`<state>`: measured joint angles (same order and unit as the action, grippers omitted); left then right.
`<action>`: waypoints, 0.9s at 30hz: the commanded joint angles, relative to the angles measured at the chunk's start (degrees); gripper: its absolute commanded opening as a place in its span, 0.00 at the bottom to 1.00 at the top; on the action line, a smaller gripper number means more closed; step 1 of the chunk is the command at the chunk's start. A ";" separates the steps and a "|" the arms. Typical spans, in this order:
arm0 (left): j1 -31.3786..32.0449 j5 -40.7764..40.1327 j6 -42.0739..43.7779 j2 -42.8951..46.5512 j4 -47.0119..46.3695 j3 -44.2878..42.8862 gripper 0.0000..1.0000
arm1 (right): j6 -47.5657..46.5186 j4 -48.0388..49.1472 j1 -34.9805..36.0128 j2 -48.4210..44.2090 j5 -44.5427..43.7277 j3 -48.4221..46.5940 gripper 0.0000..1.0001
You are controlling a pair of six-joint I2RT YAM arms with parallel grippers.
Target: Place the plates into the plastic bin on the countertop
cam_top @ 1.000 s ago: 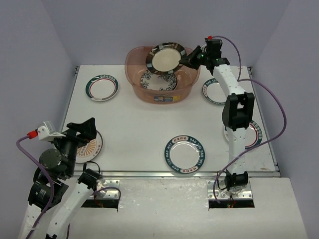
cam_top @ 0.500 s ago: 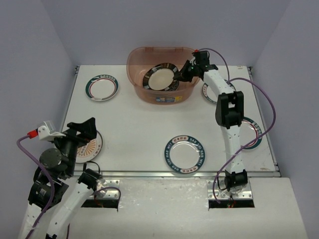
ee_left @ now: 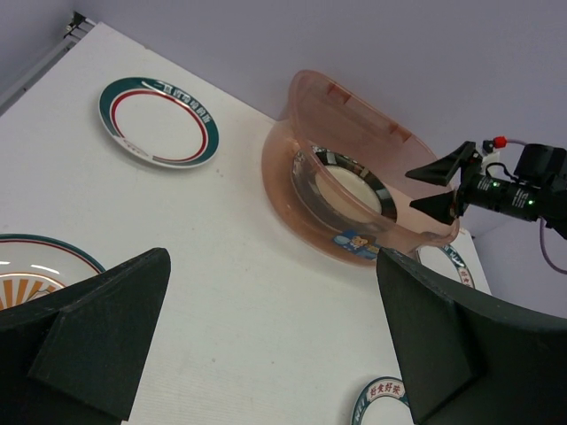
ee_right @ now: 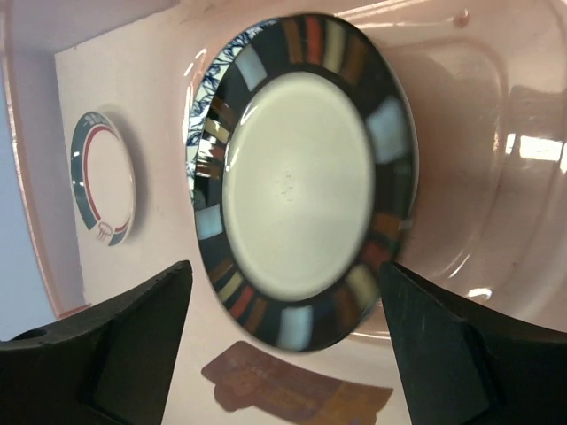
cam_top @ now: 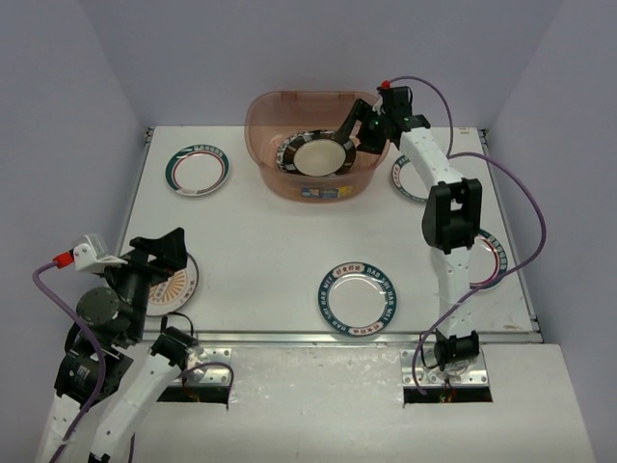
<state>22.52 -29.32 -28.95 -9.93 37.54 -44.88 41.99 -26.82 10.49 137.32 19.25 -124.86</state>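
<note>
At twelve o'clock on the bench, the plastic bin is sitting with the dark-rimmed cream plate lying inside it. From above, we are seeing the right gripper hanging over the bin's three o'clock rim. The right wrist camera is giving us what the top view is hiding. Its fingers are standing wide apart and gripping nothing. The dark-rimmed plate is lying free between them, touching neither, and covering most of a blue-white floral plate. Through the bin wall, that camera is also catching a teal-rimmed plate out on the bench.

At eight o'clock, the left gripper is hovering near the orange sunburst plate. The left wrist view is showing us that its two fingers are spread wide with nothing between them. A lettered plate is lying at five o'clock. A teal-edged plate at two o'clock and a red-ringed plate at four are lying partly under the right arm.
</note>
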 commanded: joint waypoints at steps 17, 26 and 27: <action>-0.29 24.22 -2.04 -23.63 -7.21 0.49 1.00 | -16.67 -1.86 1.63 -39.36 -2.17 21.36 0.99; 9.48 49.19 -13.15 -57.01 -47.78 13.87 1.00 | -15.03 4.17 1.71 -74.44 6.67 59.80 0.99; 11.02 49.26 -13.15 -61.10 -49.44 13.19 1.00 | -14.49 5.04 1.65 -78.24 7.34 63.96 0.99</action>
<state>27.54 11.58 -38.57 -60.54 6.27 -29.32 26.38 -24.71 12.05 66.57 21.47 -75.13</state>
